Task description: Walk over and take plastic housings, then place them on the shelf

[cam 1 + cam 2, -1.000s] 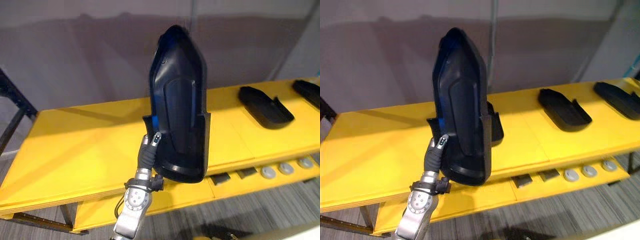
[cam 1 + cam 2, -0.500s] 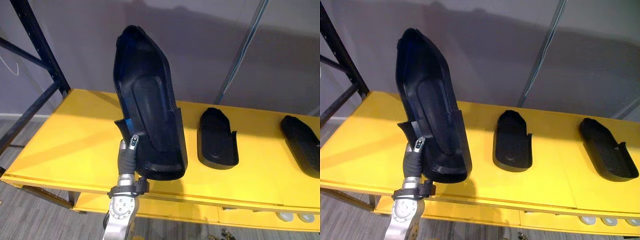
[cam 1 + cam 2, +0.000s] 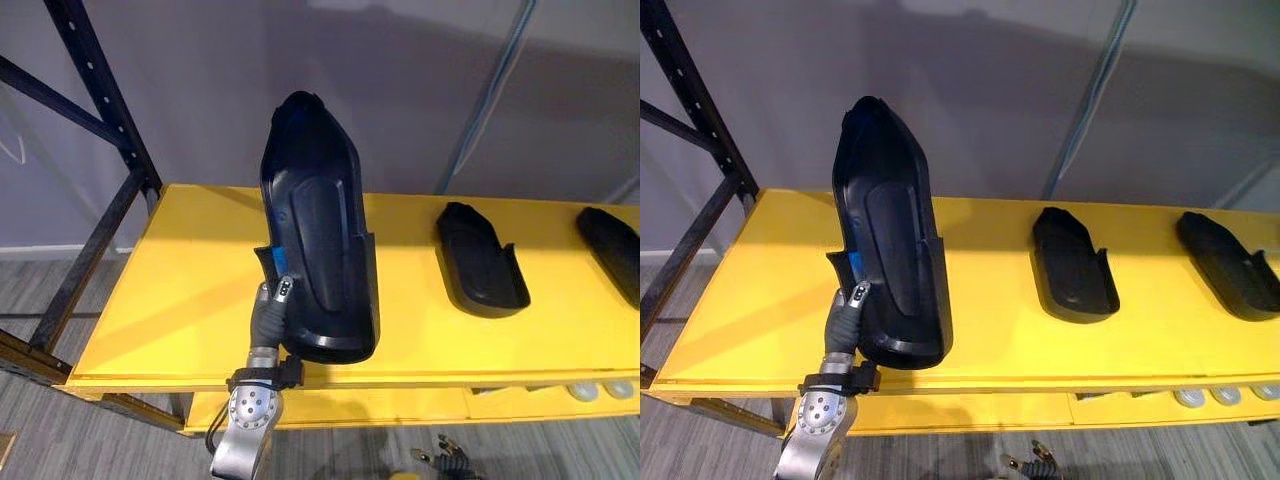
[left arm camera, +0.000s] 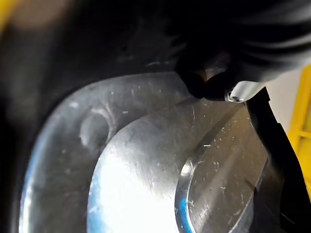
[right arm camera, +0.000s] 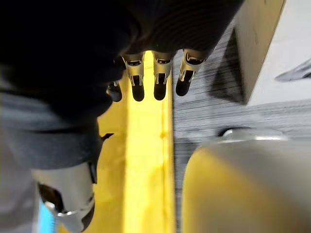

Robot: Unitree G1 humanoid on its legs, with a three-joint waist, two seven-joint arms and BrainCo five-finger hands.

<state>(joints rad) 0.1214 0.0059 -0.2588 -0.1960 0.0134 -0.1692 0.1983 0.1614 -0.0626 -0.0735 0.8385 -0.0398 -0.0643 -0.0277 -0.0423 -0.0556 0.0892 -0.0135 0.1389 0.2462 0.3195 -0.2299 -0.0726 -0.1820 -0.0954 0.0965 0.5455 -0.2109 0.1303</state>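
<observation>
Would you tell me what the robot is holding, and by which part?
The left hand grips the black housing at its lower side edge; right hand empty.

No legible txt, labels, nos. or signs: none on plastic housing [image 3: 322,240], none on yellow shelf [image 3: 190,270].
</observation>
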